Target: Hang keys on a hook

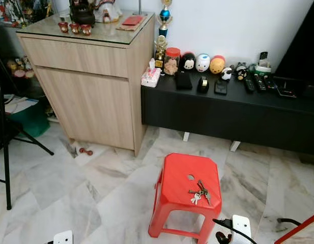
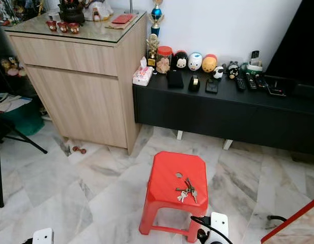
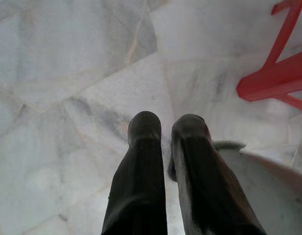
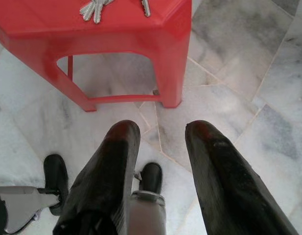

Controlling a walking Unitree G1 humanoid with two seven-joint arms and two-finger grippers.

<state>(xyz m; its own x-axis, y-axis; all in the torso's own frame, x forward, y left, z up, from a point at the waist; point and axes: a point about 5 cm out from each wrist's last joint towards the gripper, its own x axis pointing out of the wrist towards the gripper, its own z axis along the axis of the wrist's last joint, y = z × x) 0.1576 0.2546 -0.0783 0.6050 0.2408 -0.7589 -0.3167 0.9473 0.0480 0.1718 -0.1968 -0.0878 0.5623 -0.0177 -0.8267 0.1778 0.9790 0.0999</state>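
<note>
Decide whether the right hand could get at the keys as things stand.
Probably yes: the keys lie bare on the stool, and the right hand, open, hangs before it with nothing between.

Your left gripper [image 3: 165, 128] hangs low, pointing down, its two black fingers nearly closed with just a thin gap between them, and your right gripper [image 4: 158, 134] points down too, its fingers spread wide apart.
</note>
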